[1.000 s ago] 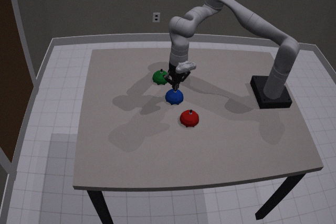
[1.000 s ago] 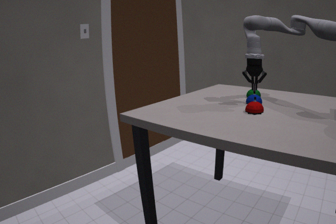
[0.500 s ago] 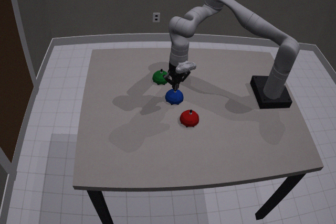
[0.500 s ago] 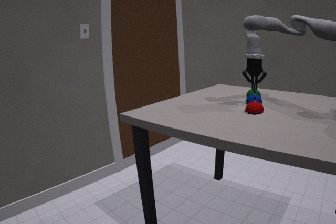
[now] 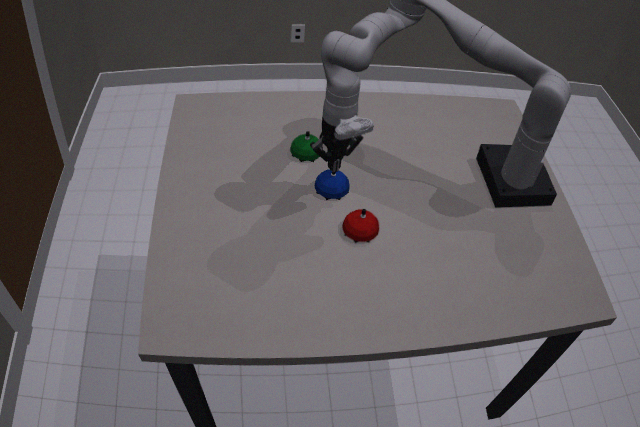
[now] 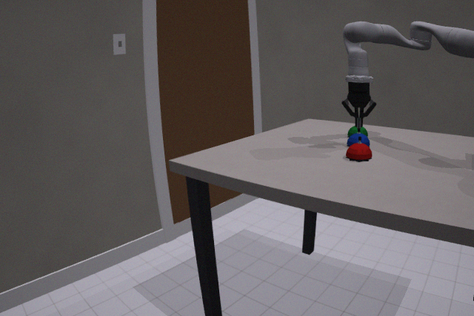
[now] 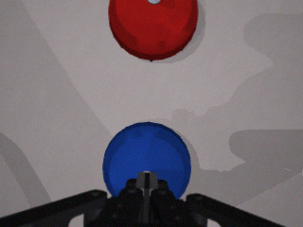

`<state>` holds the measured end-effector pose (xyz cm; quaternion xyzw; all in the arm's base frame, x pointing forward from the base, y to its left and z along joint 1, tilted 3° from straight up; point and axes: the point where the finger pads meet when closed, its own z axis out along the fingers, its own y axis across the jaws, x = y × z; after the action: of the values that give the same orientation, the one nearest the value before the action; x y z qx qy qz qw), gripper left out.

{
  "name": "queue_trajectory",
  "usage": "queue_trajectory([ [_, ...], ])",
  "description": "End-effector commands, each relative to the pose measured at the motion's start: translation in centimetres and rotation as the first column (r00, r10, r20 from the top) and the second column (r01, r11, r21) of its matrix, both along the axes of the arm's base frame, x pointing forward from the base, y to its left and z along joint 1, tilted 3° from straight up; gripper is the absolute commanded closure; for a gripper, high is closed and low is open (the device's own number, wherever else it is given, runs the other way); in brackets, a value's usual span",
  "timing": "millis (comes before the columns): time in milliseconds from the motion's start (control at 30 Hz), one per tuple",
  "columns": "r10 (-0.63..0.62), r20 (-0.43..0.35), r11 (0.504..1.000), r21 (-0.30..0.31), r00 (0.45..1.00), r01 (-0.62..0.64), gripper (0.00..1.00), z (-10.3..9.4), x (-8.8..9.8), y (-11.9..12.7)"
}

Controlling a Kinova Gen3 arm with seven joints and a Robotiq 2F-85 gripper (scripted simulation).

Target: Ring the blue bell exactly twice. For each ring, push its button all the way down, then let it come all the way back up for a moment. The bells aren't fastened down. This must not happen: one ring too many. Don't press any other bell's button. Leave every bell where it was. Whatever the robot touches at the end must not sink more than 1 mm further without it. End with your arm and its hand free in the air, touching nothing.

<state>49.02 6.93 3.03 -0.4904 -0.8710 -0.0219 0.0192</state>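
Note:
The blue bell (image 5: 331, 184) sits on the table between a green bell (image 5: 304, 146) and a red bell (image 5: 360, 224). My gripper (image 5: 334, 170) is shut and empty, pointing straight down over the blue bell's top. Its fingertips sit at the spot of the button, which they hide. In the wrist view the blue bell (image 7: 147, 160) lies just beyond the shut fingertips (image 7: 147, 181), and the red bell (image 7: 152, 26) is further on. In the exterior view the three bells line up under the gripper (image 6: 358, 126): green (image 6: 357, 131), blue (image 6: 357, 139), red (image 6: 358, 151).
The arm's black base (image 5: 515, 174) stands at the table's right side. The green bell is close behind the gripper's linkage. The table edges are far from the bells.

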Motion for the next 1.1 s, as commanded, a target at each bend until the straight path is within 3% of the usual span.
queue_trajectory([
  [0,0.001,0.000,1.000,0.000,1.000,-0.001,1.00,0.2,0.0,0.0],
  [233,0.001,0.000,1.000,0.000,1.000,-0.001,1.00,0.9,0.0,0.0],
  [1067,0.001,0.000,1.000,0.000,1.000,-0.001,1.00,6.4,0.1,-0.3],
])
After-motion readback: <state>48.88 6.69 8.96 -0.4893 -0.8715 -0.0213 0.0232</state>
